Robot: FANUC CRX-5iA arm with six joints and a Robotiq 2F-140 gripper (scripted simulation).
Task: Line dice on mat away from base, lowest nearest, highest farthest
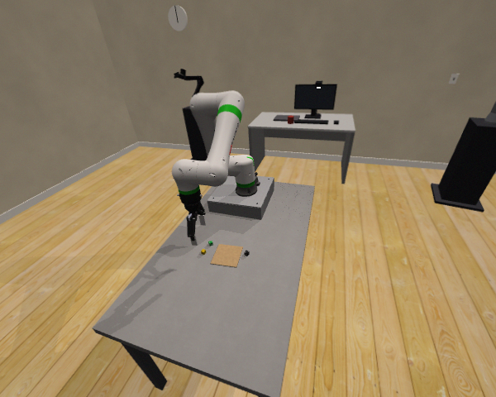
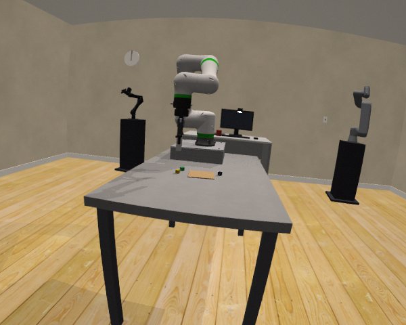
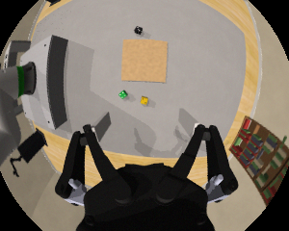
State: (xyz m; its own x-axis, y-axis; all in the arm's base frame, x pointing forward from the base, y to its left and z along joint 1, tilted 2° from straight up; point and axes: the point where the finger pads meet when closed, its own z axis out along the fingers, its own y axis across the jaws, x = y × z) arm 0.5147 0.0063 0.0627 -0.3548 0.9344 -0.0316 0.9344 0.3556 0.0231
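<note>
On the table, top view: our tan mat (image 1: 226,255) (image 2: 201,174) (image 3: 144,61) lies just below the centre of the frame and bears no dice.
Yellow and green dice: we see the yellow die (image 1: 203,251) (image 2: 177,171) (image 3: 144,100) and green die (image 1: 211,242) (image 2: 182,168) (image 3: 123,94) left of the mat.
Black die: our black die (image 1: 246,252) (image 2: 219,173) (image 3: 138,30) sits just beside its right edge.
Red cup: it stands on the desk (image 1: 302,121) (image 2: 264,139), upper right; we cannot see inside.
Exterior view, gripper: our gripper (image 1: 191,237) (image 2: 178,148) (image 3: 144,115) hangs above the table, left of centre.
Wrist view, fingers: they stand wide, holding nothing.
Dice numbers: too small for us to read.
Bookshelf: we see books lower right; titles unreadable.
</note>
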